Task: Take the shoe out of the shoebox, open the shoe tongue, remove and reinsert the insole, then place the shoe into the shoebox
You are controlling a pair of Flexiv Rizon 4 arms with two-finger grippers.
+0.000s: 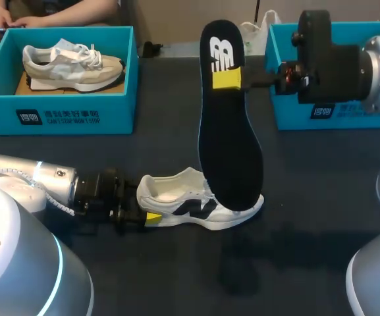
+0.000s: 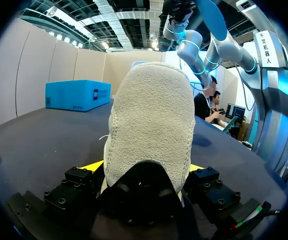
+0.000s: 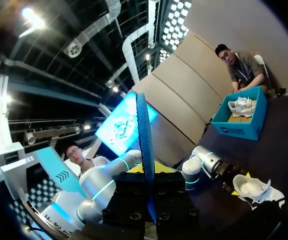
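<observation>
1. Table carries two blue boxes. The left shoebox sits at ten o'clock from centre with a beige shoe inside. The right shoebox sits at two o'clock, its inside hidden behind my right arm.
2. Insole stands almost upright over mid-table, heel end at twelve and toe end at six, well above the shoe's forefoot. The two do not touch.
3. Shoe rests on its sole at centre, out of any box, toe toward three o'clock and heel toward nine.
4. Left gripper pinches the shoe's heel; right gripper pinches the insole near its heel end.
5. Reinsertion looks like the step in hand. I judge the toe end sits past the opening, so I should draw it toward nine, tip the insole flatter, then slide it toward three. My left grip must stay firm so the shoe cannot skid.
</observation>
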